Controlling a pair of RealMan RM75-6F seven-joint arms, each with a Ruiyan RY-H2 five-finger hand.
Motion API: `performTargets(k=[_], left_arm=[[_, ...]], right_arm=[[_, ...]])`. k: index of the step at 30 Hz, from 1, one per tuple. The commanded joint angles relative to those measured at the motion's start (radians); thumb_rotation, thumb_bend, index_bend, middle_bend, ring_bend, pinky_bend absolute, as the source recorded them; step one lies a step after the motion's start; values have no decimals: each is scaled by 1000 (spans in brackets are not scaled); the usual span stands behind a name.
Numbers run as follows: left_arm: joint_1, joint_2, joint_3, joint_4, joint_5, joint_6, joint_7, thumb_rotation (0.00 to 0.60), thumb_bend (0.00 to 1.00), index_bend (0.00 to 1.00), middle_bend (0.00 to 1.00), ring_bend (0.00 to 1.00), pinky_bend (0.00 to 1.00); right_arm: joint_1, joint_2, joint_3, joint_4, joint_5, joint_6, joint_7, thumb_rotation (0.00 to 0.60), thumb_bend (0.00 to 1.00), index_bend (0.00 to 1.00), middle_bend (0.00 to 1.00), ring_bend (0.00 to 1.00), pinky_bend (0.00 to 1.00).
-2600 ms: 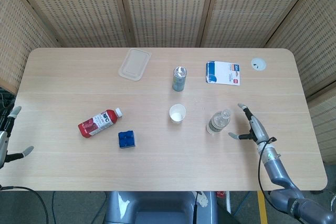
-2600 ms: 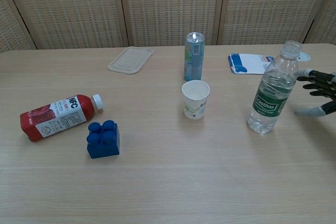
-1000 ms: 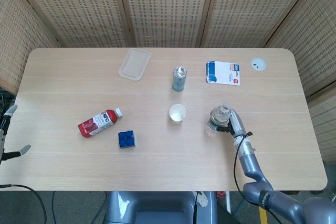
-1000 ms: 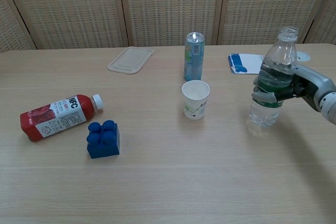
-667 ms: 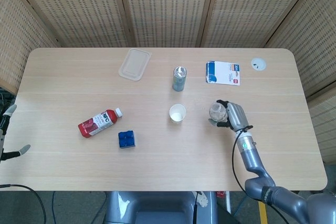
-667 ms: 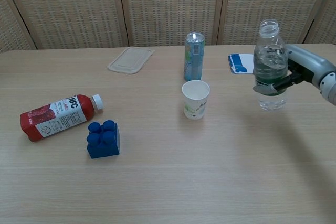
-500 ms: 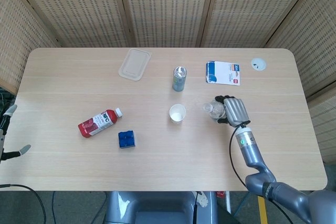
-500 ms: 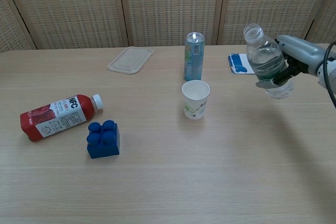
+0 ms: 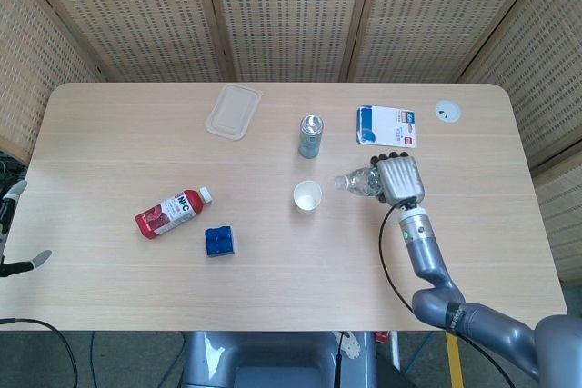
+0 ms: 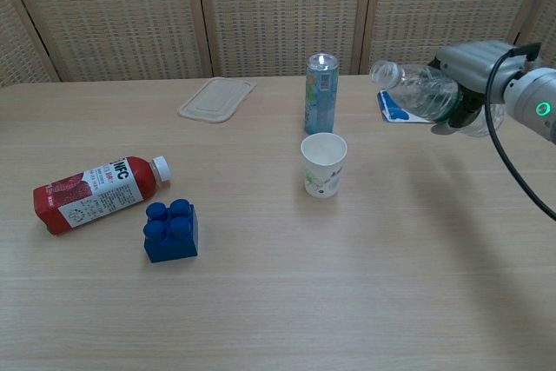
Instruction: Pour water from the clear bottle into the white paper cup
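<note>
My right hand (image 9: 399, 179) (image 10: 473, 65) grips the clear water bottle (image 9: 360, 183) (image 10: 419, 89) and holds it in the air, tipped almost flat with its open mouth pointing left. The bottle's mouth is up and to the right of the white paper cup (image 9: 307, 196) (image 10: 323, 164), apart from it. The cup stands upright on the table (image 9: 273, 279), and no stream of water is visible. My left hand (image 9: 16, 224) shows only at the far left edge of the head view, off the table, fingers apart and holding nothing.
A metal can (image 9: 311, 136) (image 10: 321, 93) stands just behind the cup. A red juice bottle (image 9: 173, 212) (image 10: 95, 194) lies on its side at the left beside a blue block (image 9: 219, 241) (image 10: 171, 231). A clear lid (image 9: 234, 111) and a blue-white packet (image 9: 386, 126) lie further back.
My right hand closed on the bottle, lifted it off the table, carried it up and left toward the cup, and tipped it from upright to nearly flat. The left hand stayed put.
</note>
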Motion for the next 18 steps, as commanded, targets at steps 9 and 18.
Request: performTargets(k=[9,18], left_arm=[[-4,5,-1,2,-10,-13,-12,600,0,0,0,0,0],[-4,7,0,4,-14,-18,-17,600,0,0,0,0,0]], right_arm=[[55,-43,27,-27,148,1,-167,600,494,592,597,407,522],[83,-73,14,-2,225,6,-240,600,494,592,597,407,522]])
